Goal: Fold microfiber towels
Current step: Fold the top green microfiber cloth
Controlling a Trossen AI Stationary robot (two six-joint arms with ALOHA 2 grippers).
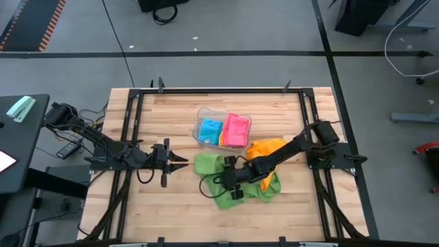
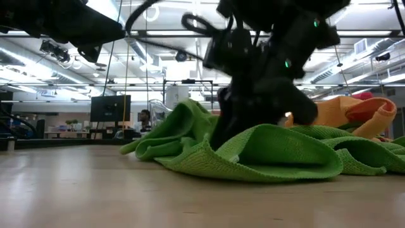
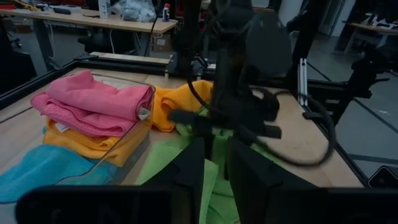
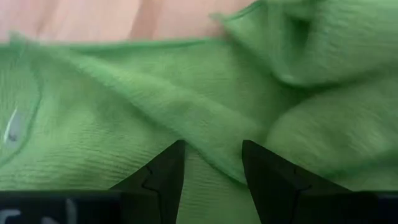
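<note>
Green cloth lies crumpled near the middle of the wooden table [image 1: 164, 213]: two green towels [image 1: 214, 180], with one orange towel [image 1: 266, 152] bunched on one of them. A clear tray [image 1: 202, 114] behind them holds folded towels, one blue [image 1: 208, 130], one pink [image 1: 235, 130], and a second orange one [image 3: 87, 144] under the pink. The right gripper [image 4: 212, 163] is down on a green towel, fingers parted around a ridge of cloth. The left gripper [image 1: 180, 161] waits beside the towels, fingers narrowly apart, holding nothing.

A wooden table [image 1: 164, 206] carries two crumpled green towels [image 1: 214, 167], an orange towel [image 1: 266, 148] on one of them, and a clear tray [image 1: 204, 112] of folded towels.
</note>
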